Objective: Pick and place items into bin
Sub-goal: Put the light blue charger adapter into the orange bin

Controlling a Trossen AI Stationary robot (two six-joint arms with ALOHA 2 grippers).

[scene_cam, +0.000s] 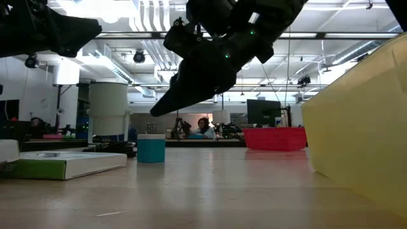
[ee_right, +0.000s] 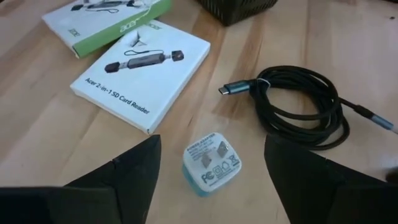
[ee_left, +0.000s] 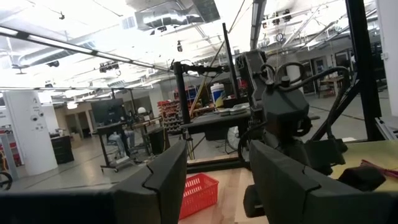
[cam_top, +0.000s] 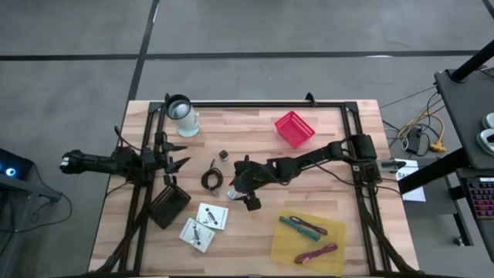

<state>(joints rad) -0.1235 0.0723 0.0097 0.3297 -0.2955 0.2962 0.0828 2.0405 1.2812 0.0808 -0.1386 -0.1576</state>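
My right gripper [ee_right: 211, 142] is open and hovers above a small white and teal plug block [ee_right: 211, 163] that stands on the table [scene_cam: 151, 149]. Its fingers are on either side of the block, clear of it. Beside the block lies the black cable coil [ee_right: 305, 106], also seen from above [cam_top: 211, 180]. Two white square cards [cam_top: 212, 215] [cam_top: 197, 234] lie flat nearer the near edge. A teal cable bundle and a maroon cable bundle lie in the yellow bin [cam_top: 282, 245]. My left gripper [cam_top: 176, 158] waits open at the table's left side.
A red basket [cam_top: 294, 128] sits toward the far edge. The white cup with a black rim [cam_top: 181, 114] stands at the far left. A black box [cam_top: 168, 205] lies near the cards. A tiny dark piece [cam_top: 223, 155] lies beyond the coil. People sit in the room behind the table.
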